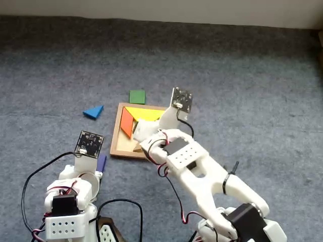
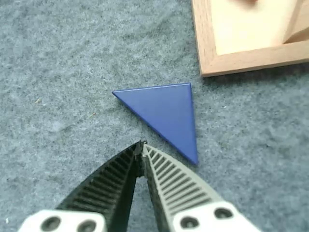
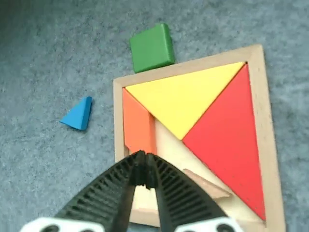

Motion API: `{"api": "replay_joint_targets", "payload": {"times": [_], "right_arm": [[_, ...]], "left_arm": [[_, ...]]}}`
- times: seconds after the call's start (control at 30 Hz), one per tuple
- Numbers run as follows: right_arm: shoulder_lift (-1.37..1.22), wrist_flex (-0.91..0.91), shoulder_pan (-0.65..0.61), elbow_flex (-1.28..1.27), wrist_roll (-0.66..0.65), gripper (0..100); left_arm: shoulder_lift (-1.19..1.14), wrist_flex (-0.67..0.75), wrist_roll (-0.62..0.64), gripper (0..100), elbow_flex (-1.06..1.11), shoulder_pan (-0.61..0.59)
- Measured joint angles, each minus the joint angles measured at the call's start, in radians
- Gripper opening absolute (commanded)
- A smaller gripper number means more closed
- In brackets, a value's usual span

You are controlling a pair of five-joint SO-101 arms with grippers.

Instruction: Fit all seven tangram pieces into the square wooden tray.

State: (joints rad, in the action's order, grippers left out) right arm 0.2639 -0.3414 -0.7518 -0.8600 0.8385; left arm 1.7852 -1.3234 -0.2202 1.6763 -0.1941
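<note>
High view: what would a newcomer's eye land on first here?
The wooden tray mid-table, holding a yellow triangle, red triangle and orange piece, with the right gripper shut above it. Outside it lie a green square, a light blue triangle and, before the shut left gripper, a dark blue triangle.

High view: the right arm (image 1: pixel 186 161) covers the right half of the square wooden tray (image 1: pixel 115 136), and the red triangular piece (image 3: pixel 227 145) lies beneath it. The dark blue triangular piece (image 1: pixel 101 162) sits mostly behind the left arm's wrist camera board (image 1: pixel 90 143); a sliver shows.

Left wrist view: tray cropped to one corner; the pale unpainted wooden piece (image 2: pixel 300 24) inside is cut by the frame edge — shape cannot be told.

Right wrist view: the right gripper (image 3: pixel 144 164) hides one end of the orange parallelogram piece (image 3: pixel 137 125) and part of the pale piece.
</note>
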Motion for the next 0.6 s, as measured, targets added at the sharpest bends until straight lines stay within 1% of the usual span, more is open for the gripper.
{"api": "replay_joint_targets", "payload": {"times": [0.1, 0.3, 0.47, 0.53, 0.6], "right_arm": [[-0.021, 0.002, -0.031, -0.003, -0.005, 0.3], [-0.209, 0.008, -0.035, 0.037, -0.055, 0.3], [-0.232, 0.011, -0.037, 0.063, -0.061, 0.3], [-0.232, -0.025, -0.037, 0.068, -0.061, 0.3], [-0.230, -0.097, -0.031, 0.084, -0.061, 0.3]], "left_arm": [[0.000, 0.000, 0.000, 1, 0.000, 0.000], [0.000, 0.000, 0.000, 1, 0.000, 0.000], [0.000, 0.000, 0.000, 1, 0.000, 0.000], [0.000, 0.000, 0.000, 1, 0.000, 0.000], [0.000, 0.000, 0.000, 1, 0.000, 0.000]]}}
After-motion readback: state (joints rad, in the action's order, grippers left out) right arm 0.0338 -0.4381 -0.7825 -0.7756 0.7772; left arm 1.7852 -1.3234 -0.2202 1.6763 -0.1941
